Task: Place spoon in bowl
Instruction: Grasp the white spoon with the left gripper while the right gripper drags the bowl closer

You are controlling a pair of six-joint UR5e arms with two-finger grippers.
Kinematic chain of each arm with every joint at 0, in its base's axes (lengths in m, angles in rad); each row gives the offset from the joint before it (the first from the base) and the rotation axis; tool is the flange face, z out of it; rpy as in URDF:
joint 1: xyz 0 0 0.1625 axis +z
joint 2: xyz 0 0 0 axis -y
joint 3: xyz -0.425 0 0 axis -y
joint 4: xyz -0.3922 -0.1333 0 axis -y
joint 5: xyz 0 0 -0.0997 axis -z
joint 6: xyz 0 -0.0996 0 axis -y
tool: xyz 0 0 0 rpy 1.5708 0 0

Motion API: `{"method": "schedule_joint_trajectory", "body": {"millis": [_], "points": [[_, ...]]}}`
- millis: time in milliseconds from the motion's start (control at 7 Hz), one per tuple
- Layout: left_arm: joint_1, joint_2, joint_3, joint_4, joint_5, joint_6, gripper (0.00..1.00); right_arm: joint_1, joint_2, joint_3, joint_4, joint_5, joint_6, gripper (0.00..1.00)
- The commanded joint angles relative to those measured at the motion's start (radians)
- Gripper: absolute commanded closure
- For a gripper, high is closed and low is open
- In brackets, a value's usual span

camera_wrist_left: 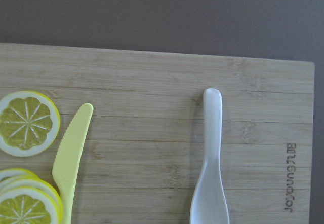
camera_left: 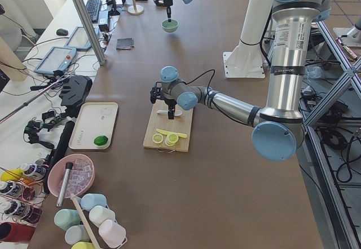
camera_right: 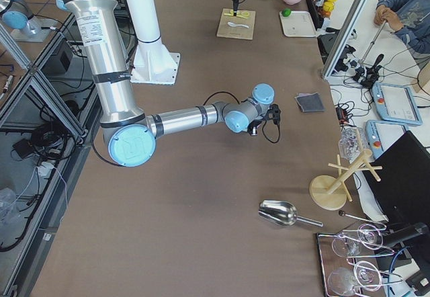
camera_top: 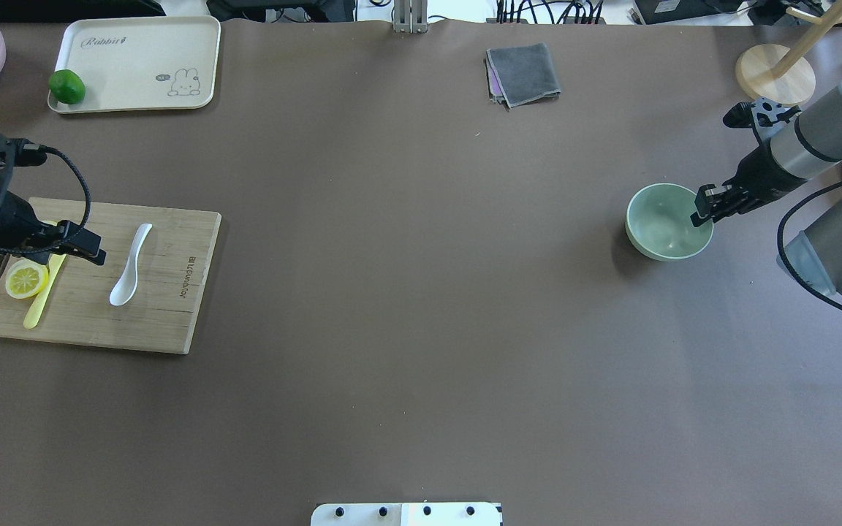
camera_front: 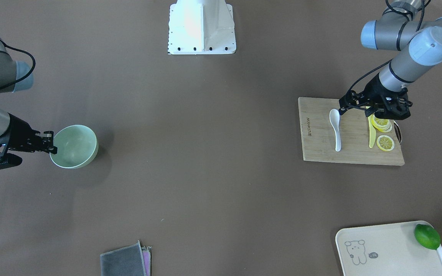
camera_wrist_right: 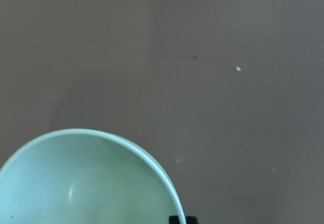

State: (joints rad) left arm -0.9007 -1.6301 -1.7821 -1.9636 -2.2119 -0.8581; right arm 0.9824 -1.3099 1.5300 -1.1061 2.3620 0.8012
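Observation:
The white spoon [camera_front: 335, 128] lies flat on a bamboo cutting board [camera_front: 320, 147], scoop toward the robot; it also shows in the overhead view [camera_top: 129, 267] and the left wrist view [camera_wrist_left: 210, 173]. My left gripper [camera_front: 342, 109] hovers over the board just beside the spoon's scoop end [camera_top: 96, 254]; no fingers show in its wrist view and it looks open and empty. The mint-green bowl [camera_front: 76, 147] stands far across the table [camera_top: 666, 223]. My right gripper [camera_top: 700, 212] is at the bowl's rim, shut on it; a black fingertip [camera_wrist_right: 178, 220] shows against the rim.
A yellow plastic knife [camera_top: 42, 296] and lemon slices [camera_top: 26, 279] lie on the board next to the spoon. A cream tray [camera_top: 136, 51] with a lime [camera_top: 67, 86], a folded grey cloth [camera_top: 523, 73] and a wooden stand [camera_top: 775, 73] sit along the far edge.

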Motion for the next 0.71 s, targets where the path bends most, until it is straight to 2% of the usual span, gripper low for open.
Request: {"method": "schedule_joint_trajectory", "body": {"millis": [0, 286, 429, 571], "points": [[0.01, -0.058, 0.058, 0.0, 0.021, 0.001, 0.07, -0.091, 0.107, 0.042, -0.001, -0.027, 0.268, 1.0], [0.011, -0.129, 0.125, 0.0, 0.049, 0.004, 0.1, -0.25, 0.208, 0.078, -0.005, -0.172, 0.502, 1.0], [0.026, -0.138, 0.13, 0.0, 0.049, 0.001, 0.17, -0.299, 0.24, 0.085, -0.005, -0.199, 0.566, 1.0], [0.046, -0.137, 0.129, 0.0, 0.055, 0.001, 0.29, -0.353, 0.254, 0.091, -0.005, -0.27, 0.611, 1.0]]}}
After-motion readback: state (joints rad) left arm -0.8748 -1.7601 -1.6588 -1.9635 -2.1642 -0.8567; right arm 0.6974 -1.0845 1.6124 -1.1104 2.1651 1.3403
